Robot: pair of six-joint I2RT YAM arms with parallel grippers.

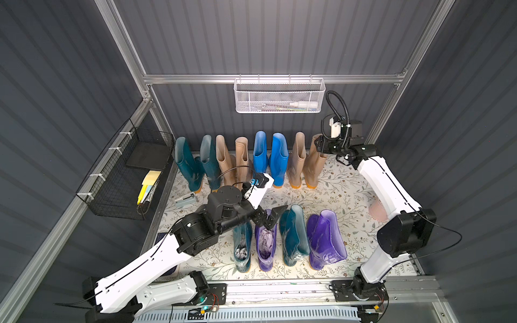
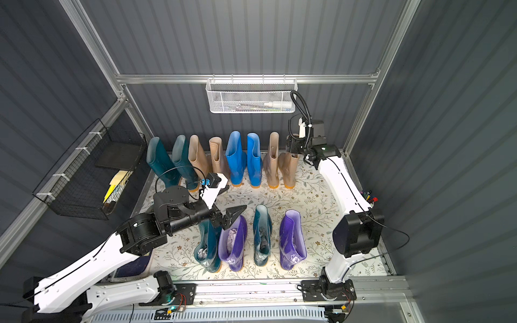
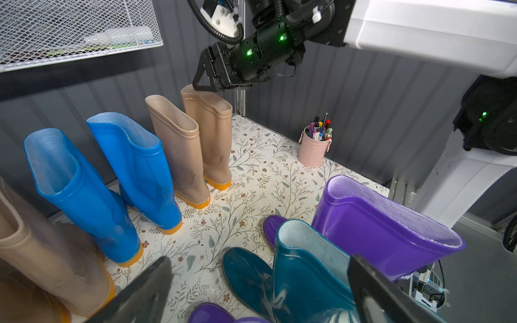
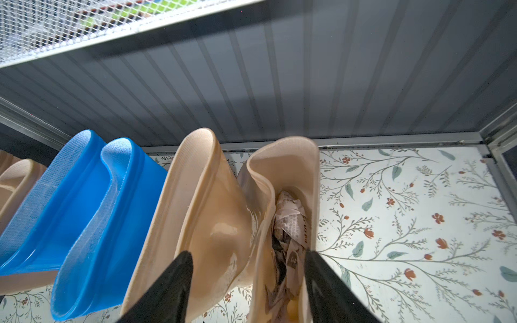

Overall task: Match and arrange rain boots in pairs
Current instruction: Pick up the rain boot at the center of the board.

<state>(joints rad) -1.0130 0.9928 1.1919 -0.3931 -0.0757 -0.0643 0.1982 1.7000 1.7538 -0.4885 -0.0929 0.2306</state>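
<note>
- The rain boots (image 1: pixel 279 156) stand upright in two rows on the floral counter (image 1: pixel 335 195); the back row (image 1: pixel 240 156) by the wall reads teal, teal, beige, beige, blue, blue, beige, beige, all paired; the front row reads teal boot (image 1: pixel 242 246), purple boot (image 1: pixel 265 249), second teal boot (image 1: pixel 293 240), second purple boot (image 1: pixel 326 240), so it is unmatched.
- The right tool (image 4: pixel 247 254) sits over the end beige boot (image 4: pixel 288 173), jaws parted astride its folded collar; no squeeze shows.
- The left tool (image 1: pixel 275 215) hangs wide open and empty above the middle of the front row.
- Risk: a finger snagging that soft collar on lifting could tip the end beige boot into its neighbours; the left tool, dropping between crowded shafts, might knock the wrong colour.
- Room: bare counter lies between the rows and beside the pink pen cup (image 3: pixel 313 148); the wall and the mesh basket (image 1: pixel 279 98) hem the back.
</note>
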